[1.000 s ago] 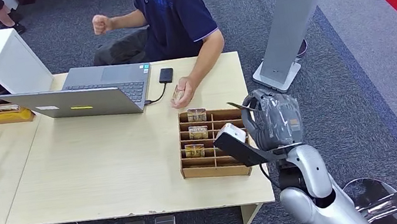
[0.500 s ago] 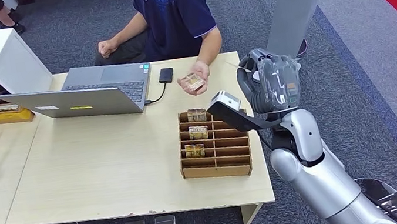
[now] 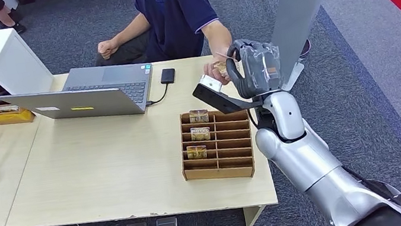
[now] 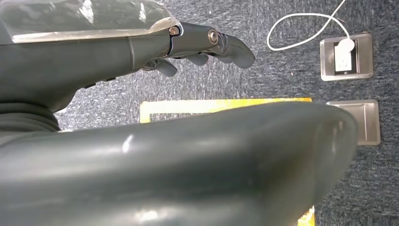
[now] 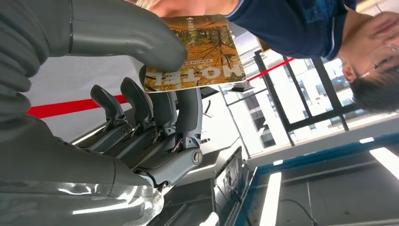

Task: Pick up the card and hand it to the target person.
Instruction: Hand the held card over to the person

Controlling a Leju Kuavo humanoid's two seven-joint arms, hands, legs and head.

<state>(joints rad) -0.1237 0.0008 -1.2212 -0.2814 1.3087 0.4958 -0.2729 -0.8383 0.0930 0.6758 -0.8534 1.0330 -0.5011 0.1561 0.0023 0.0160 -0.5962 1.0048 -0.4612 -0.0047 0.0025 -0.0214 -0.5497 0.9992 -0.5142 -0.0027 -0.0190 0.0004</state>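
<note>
**Card held up at the person's hand**

The card is a flat hotel key card printed with an orange autumn forest and the word "HOTEL" in pale letters. The right hand pinches it between thumb and fingers, raised above the far edge of the table. The person's hand is right against it there.

From the head view the card is barely a sliver behind the robot's fingers; the right wrist view shows its whole printed face, with the person's arm just beyond. The left hand hangs over the carpet, fingers loosely apart and holding nothing.

On the table sit a wooden slotted tray with three more cards, an open laptop and a small black drive.
</note>
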